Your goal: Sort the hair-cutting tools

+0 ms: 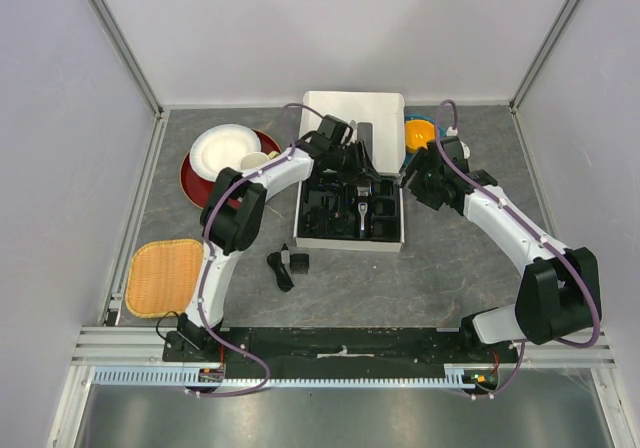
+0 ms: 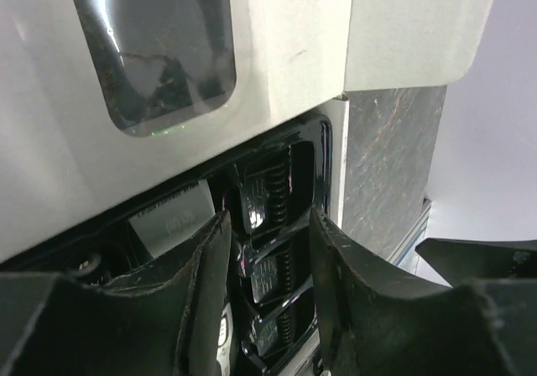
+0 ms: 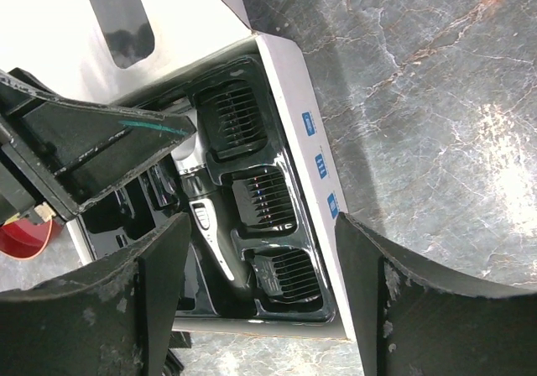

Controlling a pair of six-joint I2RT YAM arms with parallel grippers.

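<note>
The left gripper (image 2: pixel 271 218) — jaws half-parted, empty — hides part of the clipper (image 3: pixel 205 216); right gripper (image 3: pixel 262 223) jaws wide, empty.

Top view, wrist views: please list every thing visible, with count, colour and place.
box: one, white, lid open, centre
tray: one, black, inside the box
hair clipper: one, black-and-silver, in the tray
comb attachments: three seen, black, beside the clipper
loose parts: three, black and grey, before the box
red plate: one, far left
white plate: one, on the red plate
cup: one, cream, by the white plate
mat: one, orange, woven, near left
bowl: one, yellow-orange, right of the lid
left gripper: one, black, open, over the tray
right gripper: one, black, open, right of the box
</note>
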